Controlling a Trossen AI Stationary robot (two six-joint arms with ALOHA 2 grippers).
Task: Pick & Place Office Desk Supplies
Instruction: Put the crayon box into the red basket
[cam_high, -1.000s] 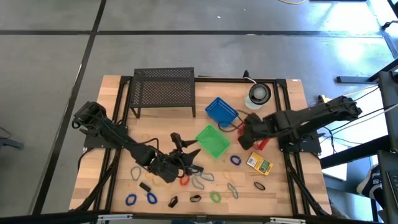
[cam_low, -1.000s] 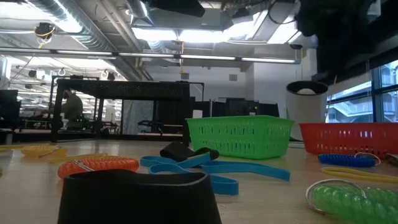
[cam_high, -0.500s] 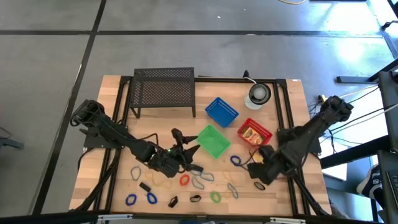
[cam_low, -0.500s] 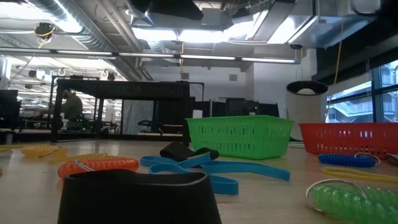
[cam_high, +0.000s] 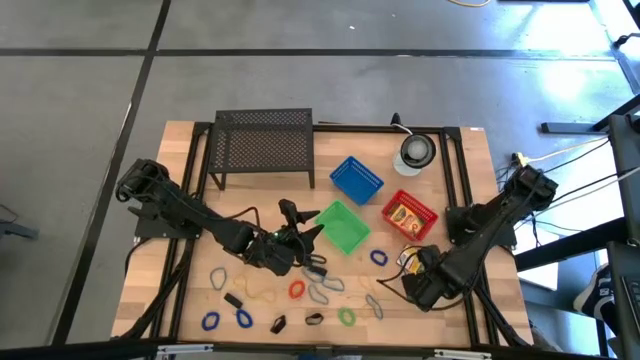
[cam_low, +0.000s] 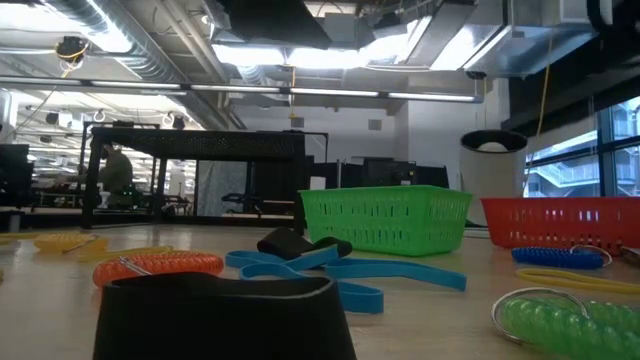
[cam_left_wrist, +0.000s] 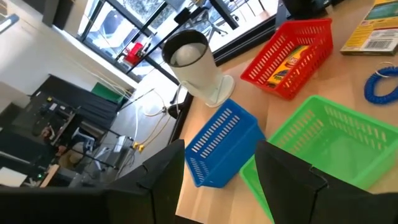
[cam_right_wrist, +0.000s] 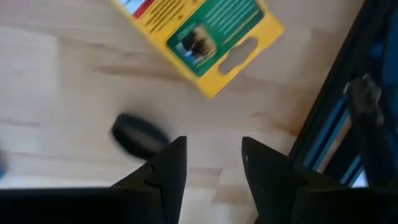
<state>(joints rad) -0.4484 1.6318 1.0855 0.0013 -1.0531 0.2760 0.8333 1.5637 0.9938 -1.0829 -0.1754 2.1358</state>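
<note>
Right claw hangs over the yellow packet, ready to grab

Your right gripper (cam_right_wrist: 208, 171) is spread apart and holds nothing; it sits on the table's right side, just above the yellow packet (cam_right_wrist: 198, 38) and a small black clip (cam_right_wrist: 138, 134). Go down slowly and put one finger on each side of the packet. Your left gripper (cam_left_wrist: 217, 171), also spread and empty, waits by the green basket (cam_high: 343, 228). One packet already lies in the red basket (cam_high: 421, 222).

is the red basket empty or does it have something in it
Not empty: the red basket holds one yellow-orange packet, seen in the high and left wrist views.
</note>
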